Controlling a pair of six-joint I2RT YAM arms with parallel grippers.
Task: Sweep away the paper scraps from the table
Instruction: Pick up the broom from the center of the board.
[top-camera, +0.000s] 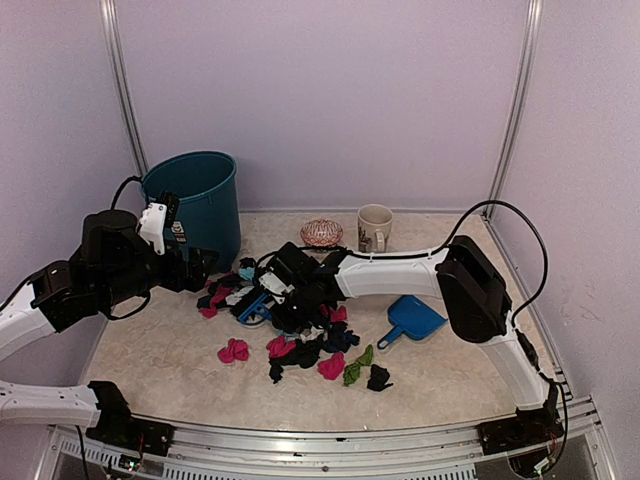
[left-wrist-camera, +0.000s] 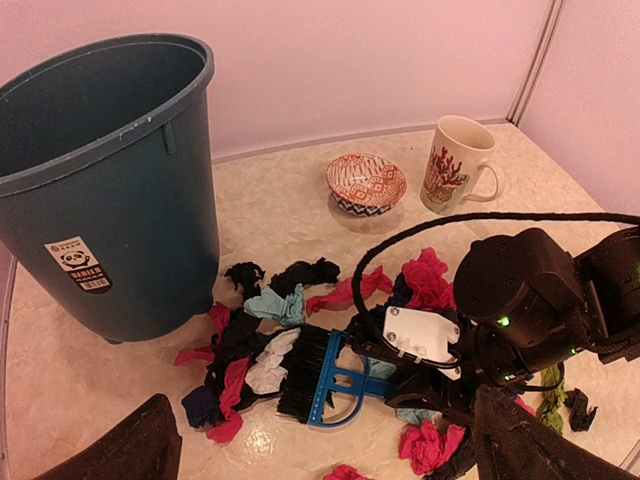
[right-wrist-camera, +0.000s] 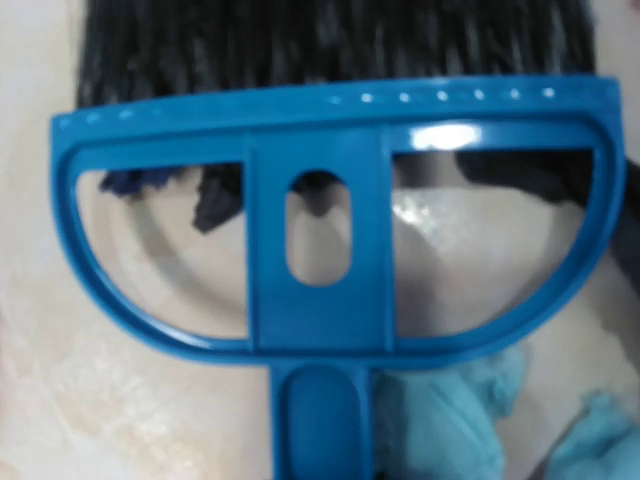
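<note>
**Beige table (top-camera: 150, 360): brush (left-wrist-camera: 325, 385) among heaped paper scraps (top-camera: 300, 350)**

Pale walls surround the table. The paper scraps are piled at its middle, around the brush. A loose hold could let the brush twist and scatter them. Your right gripper (left-wrist-camera: 395, 385) straddles the handle; whether it is clamped cannot be told. Your left gripper (left-wrist-camera: 330, 450) hangs wide open, empty.

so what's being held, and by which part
Right hand looks closed on the small blue plastic brush with black bristles, by its handle; left hand open, empty.
</note>
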